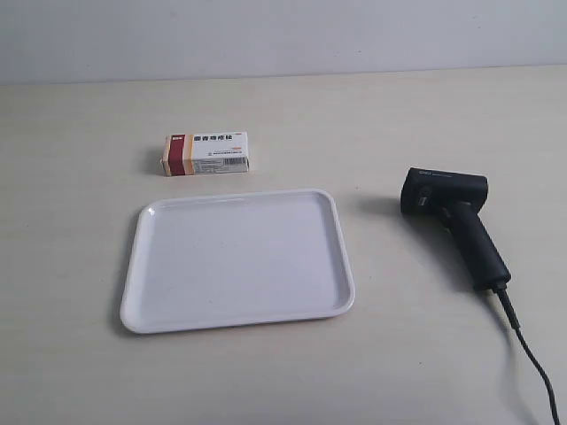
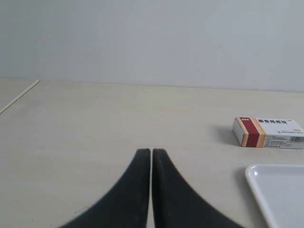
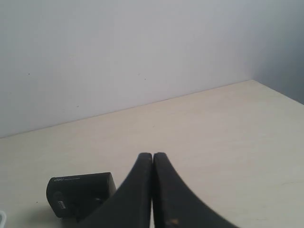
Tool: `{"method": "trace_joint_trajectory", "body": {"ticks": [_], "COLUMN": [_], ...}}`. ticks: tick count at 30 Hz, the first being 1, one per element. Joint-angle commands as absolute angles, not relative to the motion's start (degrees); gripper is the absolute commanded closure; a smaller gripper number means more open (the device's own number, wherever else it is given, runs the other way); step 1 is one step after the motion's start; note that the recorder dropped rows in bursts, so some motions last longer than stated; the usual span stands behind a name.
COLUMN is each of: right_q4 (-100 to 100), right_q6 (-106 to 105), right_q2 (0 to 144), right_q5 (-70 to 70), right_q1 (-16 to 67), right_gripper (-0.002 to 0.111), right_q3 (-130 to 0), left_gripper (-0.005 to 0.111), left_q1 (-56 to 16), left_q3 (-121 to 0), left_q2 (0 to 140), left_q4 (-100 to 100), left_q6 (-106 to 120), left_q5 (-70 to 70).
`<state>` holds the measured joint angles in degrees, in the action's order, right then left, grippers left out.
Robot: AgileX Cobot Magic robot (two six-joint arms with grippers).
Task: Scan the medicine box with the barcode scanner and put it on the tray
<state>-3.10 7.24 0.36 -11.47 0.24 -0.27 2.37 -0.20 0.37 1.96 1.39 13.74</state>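
The white medicine box with its red and orange band lies flat on the table just behind the tray. The black barcode scanner lies on its side beside the tray, its cable trailing to the front edge. No arm shows in the exterior view. In the left wrist view my left gripper is shut and empty, with the medicine box and a corner of the tray well off to one side. My right gripper is shut and empty, and the scanner's head lies on the table well away from it.
The pale wooden table ends at a grey wall at the back. A table edge shows in the right wrist view, and a seam or edge in the left wrist view.
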Motion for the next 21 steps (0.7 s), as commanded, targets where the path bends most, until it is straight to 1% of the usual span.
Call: {"method": "trace_joint_trajectory", "body": {"ticks": [1, 14, 17, 21], "right_q4": [-2.6, -2.6, -2.6, -2.6], "right_q6": [7.1, 7.1, 7.1, 7.1], "right_q2": [0.0, 0.0, 0.0, 0.0], "right_q5": [-11.2, -11.2, -11.1, -10.6], "right_q1": [0.0, 0.0, 0.0, 0.0], "right_gripper": [0.108, 0.108, 0.108, 0.108], "right_q3": [0.0, 0.0, 0.0, 0.0], "left_gripper": [0.103, 0.103, 0.103, 0.103], "left_q1": [2.3, 2.3, 2.3, 2.3], "left_q3": [0.0, 0.0, 0.0, 0.0], "left_q2": [0.0, 0.0, 0.0, 0.0], "left_q4": [1.9, 2.9, 10.0, 21.9], "left_q6": [1.2, 0.8, -3.4, -5.5], "left_q5": [13.5, 11.9, 9.8, 0.0]}}
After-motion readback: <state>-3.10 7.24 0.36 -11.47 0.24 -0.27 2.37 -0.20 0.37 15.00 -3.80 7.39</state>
